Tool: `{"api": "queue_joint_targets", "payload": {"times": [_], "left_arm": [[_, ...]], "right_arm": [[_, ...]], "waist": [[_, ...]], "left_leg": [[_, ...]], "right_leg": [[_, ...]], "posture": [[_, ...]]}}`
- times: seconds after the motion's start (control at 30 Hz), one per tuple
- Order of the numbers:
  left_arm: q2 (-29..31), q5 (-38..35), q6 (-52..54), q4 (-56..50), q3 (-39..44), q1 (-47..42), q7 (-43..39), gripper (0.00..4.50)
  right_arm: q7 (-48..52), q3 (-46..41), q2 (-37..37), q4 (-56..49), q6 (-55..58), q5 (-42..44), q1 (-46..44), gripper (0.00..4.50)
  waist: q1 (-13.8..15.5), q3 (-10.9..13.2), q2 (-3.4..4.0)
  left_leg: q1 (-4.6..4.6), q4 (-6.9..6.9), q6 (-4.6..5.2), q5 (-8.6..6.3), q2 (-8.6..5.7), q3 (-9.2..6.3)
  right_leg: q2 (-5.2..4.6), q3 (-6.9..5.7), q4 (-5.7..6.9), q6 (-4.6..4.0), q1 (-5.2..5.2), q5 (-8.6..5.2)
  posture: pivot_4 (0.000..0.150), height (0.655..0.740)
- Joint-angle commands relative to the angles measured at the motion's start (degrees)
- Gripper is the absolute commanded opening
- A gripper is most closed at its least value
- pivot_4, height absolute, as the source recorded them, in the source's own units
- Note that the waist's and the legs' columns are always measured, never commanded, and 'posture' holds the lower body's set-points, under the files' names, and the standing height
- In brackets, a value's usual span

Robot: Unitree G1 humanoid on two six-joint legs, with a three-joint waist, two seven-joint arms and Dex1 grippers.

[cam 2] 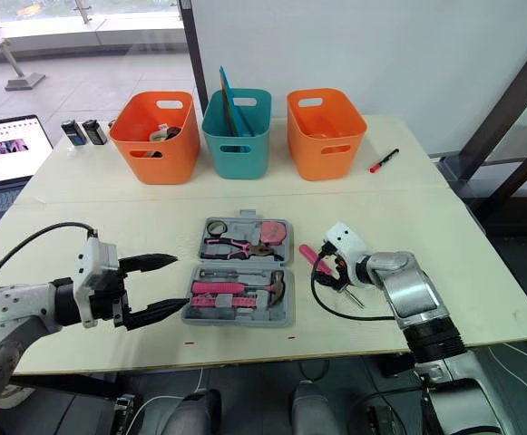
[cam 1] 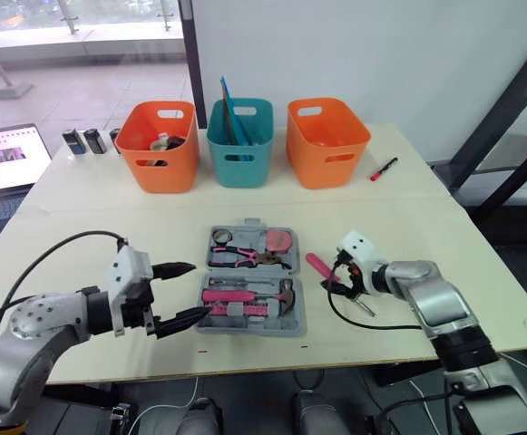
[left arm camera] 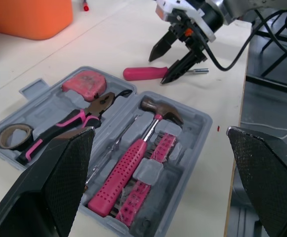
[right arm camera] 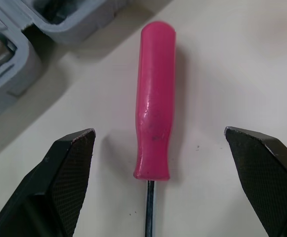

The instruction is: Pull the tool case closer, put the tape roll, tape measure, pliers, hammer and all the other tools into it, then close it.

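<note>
The grey tool case (cam 1: 296,323) lies open at mid-table. It holds a tape roll (cam 1: 220,236), pink-handled pliers (cam 1: 240,256), a pink tape measure (cam 1: 282,240) and a pink hammer (cam 1: 249,296). A pink-handled screwdriver (cam 1: 322,269) lies on the table just right of the case. My right gripper (cam 1: 343,277) is open over it, and in the right wrist view the handle (right arm camera: 155,98) lies between the two fingers (right arm camera: 69,182). My left gripper (cam 1: 183,292) is open at the case's left side, empty, its nearer fingertip at the case's edge.
Two orange bins (cam 1: 159,145) (cam 1: 326,140) and a teal bin (cam 1: 240,140) stand in a row at the back. A red marker (cam 1: 383,169) lies back right. A laptop (cam 1: 4,159) and small dark items (cam 1: 83,140) sit far left.
</note>
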Motion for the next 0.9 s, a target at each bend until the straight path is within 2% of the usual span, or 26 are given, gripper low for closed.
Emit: {"api": "queue_joint_targets", "payload": {"times": [0.03, 0.07, 0.17, 0.37, 0.4, 0.53, 0.67, 0.8, 0.9], "left_arm": [[0.7, 0.0, -0.2, -1.3, -0.3, -0.7, -0.3, 4.5], [0.6, 0.3, -0.4, -1.1, -0.4, -0.8, -0.3, 4.5], [0.7, 0.5, -0.5, -1.0, -0.3, -0.8, -0.1, 4.5], [0.9, 0.7, -0.9, -0.8, 0.8, 0.8, -0.2, 4.5], [1.0, 0.6, -0.6, -0.8, 0.9, 1.0, -0.1, 4.5], [1.9, 0.1, 0.8, -0.1, 2.3, 2.6, 0.2, 4.5], [3.4, 0.8, 0.0, 0.9, 5.1, 6.1, -1.2, 4.5], [4.5, 2.0, -1.4, 2.3, 7.5, 8.7, -2.4, 4.5], [4.9, 2.1, -2.1, 2.8, 8.7, 10.2, -3.6, 4.5]], "right_arm": [[-0.5, 0.0, -0.4, 1.6, -2.3, 0.1, -0.3, 4.43], [-0.6, 0.2, -0.4, 2.1, -2.0, 0.1, -0.4, 4.43], [-0.5, 0.5, -0.8, 2.3, -0.1, 0.3, -0.3, 3.66], [-0.5, -0.7, -0.8, -0.3, 2.0, 2.1, 0.0, 0.62], [-0.5, -0.8, -0.9, -0.9, 2.5, 2.4, -0.3, 0.39], [1.1, 0.5, -3.1, -4.0, 4.3, 2.0, -3.2, 0.4], [2.9, 5.7, -6.6, -8.5, -2.6, -2.2, -7.2, 0.4], [14.8, 13.5, -9.3, -13.3, -1.0, -1.1, -15.0, 0.4], [22.6, 20.4, -8.9, -16.6, 4.7, -0.2, -22.1, 0.4]], "waist": [[0.0, 0.0, 0.0], [0.0, 0.0, 0.0], [0.0, 0.0, 0.0], [0.0, 0.0, -0.01], [0.0, 0.0, -0.01], [0.0, 0.0, 0.02], [-0.3, 0.1, 0.19], [-0.2, 0.1, 0.22], [-0.1, 0.2, 0.23]], "left_leg": [[0.0, 0.0, 0.0, 0.0, 0.0, 0.0], [0.0, 0.0, 0.0, 0.0, 0.0, 0.0], [0.01, 0.02, 0.0, 0.0, 0.0, 0.0], [0.02, 0.02, 0.0, 0.0, 0.0, 0.0], [0.02, 0.02, 0.0, 0.0, 0.0, 0.0], [0.02, 0.0, 0.0, 0.0, 0.0, 0.0], [0.01, -0.01, 0.0, 0.0, 0.0, 0.04], [-0.01, -0.12, 0.0, 0.0, 0.04, 0.04], [-0.07, -0.2, 0.0, 0.0, 0.04, 0.05]], "right_leg": [[0.0, 0.0, 0.0, 0.0, 0.0, 0.0], [0.0, 0.0, 0.0, 0.0, 0.0, 0.0], [0.0, 0.0, 0.0, 0.0, 0.02, 0.0], [0.0, 0.0, 0.0, 0.0, 0.04, 0.0], [0.0, 0.0, 0.0, 0.0, 0.03, 0.0], [0.0, 0.0, 0.0, 0.0, 0.0, 0.0], [0.0, 0.04, 0.0, -0.02, -0.07, 0.01], [0.01, 0.03, 0.03, -0.02, -0.22, 0.0], [0.01, 0.03, 0.01, -0.02, -0.29, 0.0]], "posture": [[0.15, 0.7344], [0.15, 0.7344], [0.15, 0.7344], [0.15, 0.7344], [0.15, 0.7344], [0.15, 0.7344], [0.15, 0.7344], [0.15, 0.7344], [0.15, 0.7344]]}}
